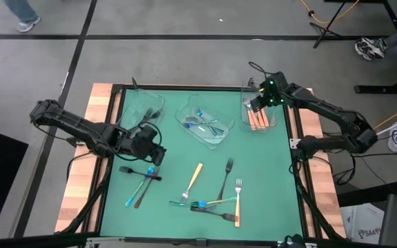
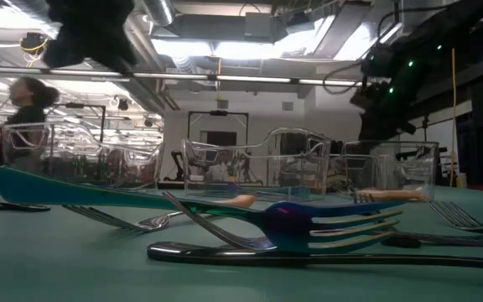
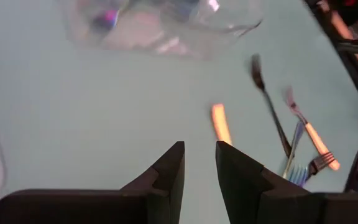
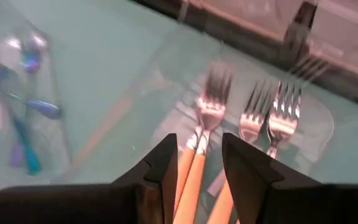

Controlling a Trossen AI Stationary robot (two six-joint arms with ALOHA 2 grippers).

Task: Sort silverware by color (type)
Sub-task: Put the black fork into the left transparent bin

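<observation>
1. The right pincer hangs over the right-hand clear tray, its fingers parted with nothing between them. Below it in that tray lie the orange-handled forks, side by side with tines pointing the same way. I judge this a drop-off just finished, the step being delivery of an orange-handled piece.

2. The middle tray, left of that right-hand tray, holds the iridescent blue-purple pieces. The far-left tray holds a dark fork as far as the high view tells.

3. The left pincer hovers high over the bench, well left of the right-hand tray, fingers apart and empty. Below it lie a dark utensil and a blue-handled piece, crossed.

4. Unsorted silverware sits nearer the front edge than the right-hand tray: an orange-handled fork, a dark fork, another orange-handled fork, and a tangle around a blue piece.

5. Next, I judge, the right arm must lift clear and pick a single piece. The crossed pile calls for a careful pinch on one handle.
</observation>
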